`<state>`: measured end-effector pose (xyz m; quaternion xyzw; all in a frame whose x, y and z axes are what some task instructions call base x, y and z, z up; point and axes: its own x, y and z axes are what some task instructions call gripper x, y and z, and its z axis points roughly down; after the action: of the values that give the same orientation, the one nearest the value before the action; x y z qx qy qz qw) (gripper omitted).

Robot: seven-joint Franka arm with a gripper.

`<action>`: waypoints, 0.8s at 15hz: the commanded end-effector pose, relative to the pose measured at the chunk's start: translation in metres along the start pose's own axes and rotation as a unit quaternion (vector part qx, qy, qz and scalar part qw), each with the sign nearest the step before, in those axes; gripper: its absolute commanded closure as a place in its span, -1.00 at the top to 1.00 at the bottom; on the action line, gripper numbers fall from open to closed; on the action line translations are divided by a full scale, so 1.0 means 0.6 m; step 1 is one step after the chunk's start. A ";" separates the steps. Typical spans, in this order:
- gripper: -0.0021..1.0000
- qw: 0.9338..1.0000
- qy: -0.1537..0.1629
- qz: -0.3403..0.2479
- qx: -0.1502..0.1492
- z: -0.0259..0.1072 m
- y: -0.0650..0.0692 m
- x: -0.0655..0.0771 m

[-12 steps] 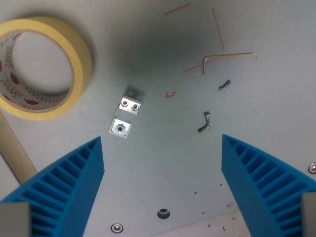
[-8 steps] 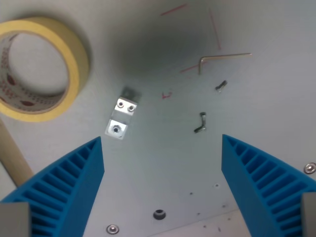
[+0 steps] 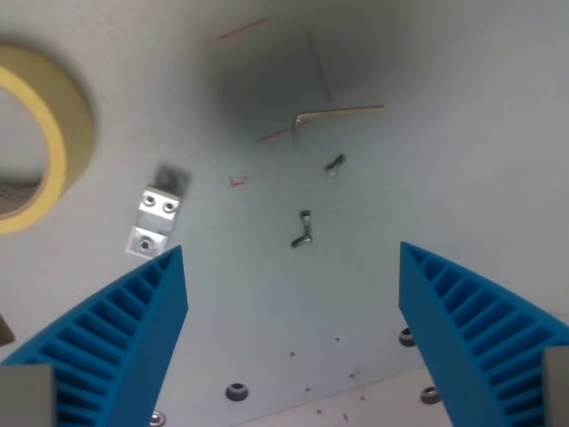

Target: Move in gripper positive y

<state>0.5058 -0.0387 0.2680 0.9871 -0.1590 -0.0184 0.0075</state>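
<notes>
My gripper [image 3: 293,329] hangs open above a grey table [image 3: 462,151], its two blue ribbed fingers [image 3: 116,347] at the lower left and lower right of the wrist view with nothing between them. Beneath the gap lies bare table. A small bolt [image 3: 303,229] lies just above the gap, and a second bolt [image 3: 335,164] sits farther up. A bent hex key [image 3: 333,114] lies near the top. A small aluminium bracket [image 3: 155,219] rests by the left finger.
A roll of yellow tape [image 3: 44,142] is cut off by the wrist view's left edge. Thin red marks [image 3: 242,28] are drawn on the table. Screw heads and a hole [image 3: 236,390] dot the surface near the bottom, where a paler strip [image 3: 382,405] begins.
The whole scene has slid toward the wrist view's left, so the camera has moved. The tape roll is now partly out of frame; the gripper stays open.
</notes>
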 end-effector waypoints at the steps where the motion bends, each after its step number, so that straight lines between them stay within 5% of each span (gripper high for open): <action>1: 1.00 1.000 0.012 -0.006 0.005 -0.008 0.028 -0.015; 12: 1.00 1.000 0.012 -0.006 0.005 -0.007 0.120 -0.014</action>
<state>0.4892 -0.1023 0.2667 0.9863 -0.1618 -0.0328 0.0057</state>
